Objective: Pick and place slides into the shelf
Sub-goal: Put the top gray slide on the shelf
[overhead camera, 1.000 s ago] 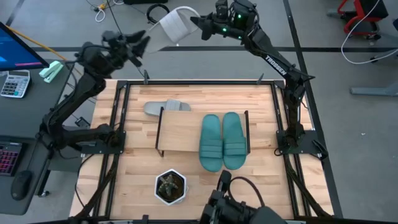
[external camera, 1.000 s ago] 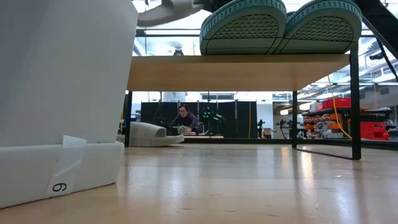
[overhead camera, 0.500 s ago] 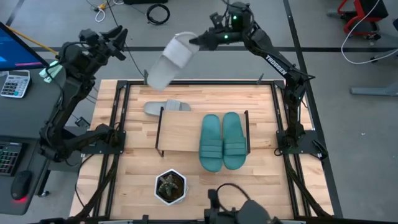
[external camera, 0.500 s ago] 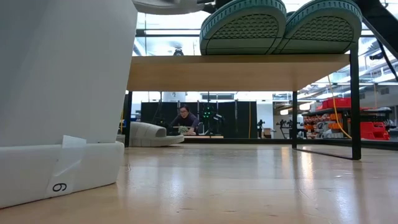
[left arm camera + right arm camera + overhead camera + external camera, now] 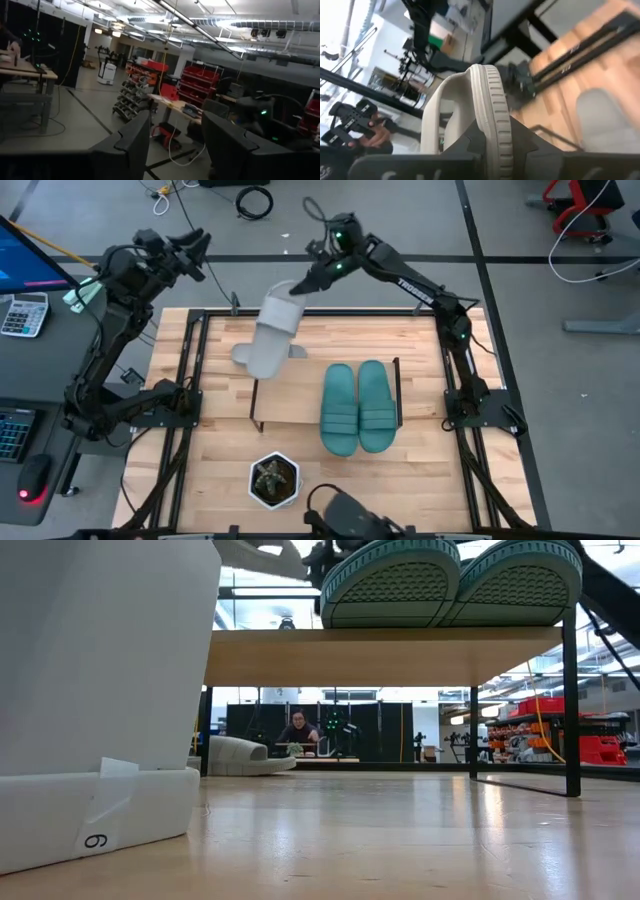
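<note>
On the light wooden shelf board (image 5: 285, 395) we see two teal-green rubber slides (image 5: 357, 406), their soles (image 5: 395, 580) cross-hatched. Above the shelf's far left corner we see a light grey ribbed-edge slide (image 5: 270, 336). The shelf legs (image 5: 570, 705) are black.
</note>
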Action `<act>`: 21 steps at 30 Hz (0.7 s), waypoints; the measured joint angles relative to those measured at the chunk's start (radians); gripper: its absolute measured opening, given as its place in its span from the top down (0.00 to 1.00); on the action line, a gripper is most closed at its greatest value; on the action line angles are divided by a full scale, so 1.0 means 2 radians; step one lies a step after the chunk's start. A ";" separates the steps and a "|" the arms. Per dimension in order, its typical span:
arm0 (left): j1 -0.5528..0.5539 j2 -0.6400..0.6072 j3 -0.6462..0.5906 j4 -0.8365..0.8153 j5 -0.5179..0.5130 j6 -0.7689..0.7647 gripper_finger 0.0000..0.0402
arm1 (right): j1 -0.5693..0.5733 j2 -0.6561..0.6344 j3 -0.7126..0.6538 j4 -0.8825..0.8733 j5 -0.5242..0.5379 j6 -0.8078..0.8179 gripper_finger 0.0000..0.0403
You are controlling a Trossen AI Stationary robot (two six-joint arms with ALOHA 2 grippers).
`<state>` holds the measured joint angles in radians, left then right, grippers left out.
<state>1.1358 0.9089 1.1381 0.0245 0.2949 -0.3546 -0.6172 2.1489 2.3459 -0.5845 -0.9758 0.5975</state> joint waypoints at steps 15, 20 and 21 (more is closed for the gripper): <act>0.000 0.000 0.000 -0.023 0.016 0.000 0.57 | 0.020 0.077 0.000 -0.068 -0.057 -0.028 0.89; 0.000 0.000 0.000 -0.023 0.016 0.000 0.57 | 0.028 0.095 0.000 -0.070 -0.053 -0.030 0.89; 0.000 0.000 0.000 -0.023 0.016 0.001 0.57 | 0.029 0.099 0.000 -0.072 -0.052 -0.031 0.89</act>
<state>1.1358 0.9092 1.1381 -0.0208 0.3271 -0.3535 -0.5588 2.3469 2.3455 -0.7294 -1.0803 0.5362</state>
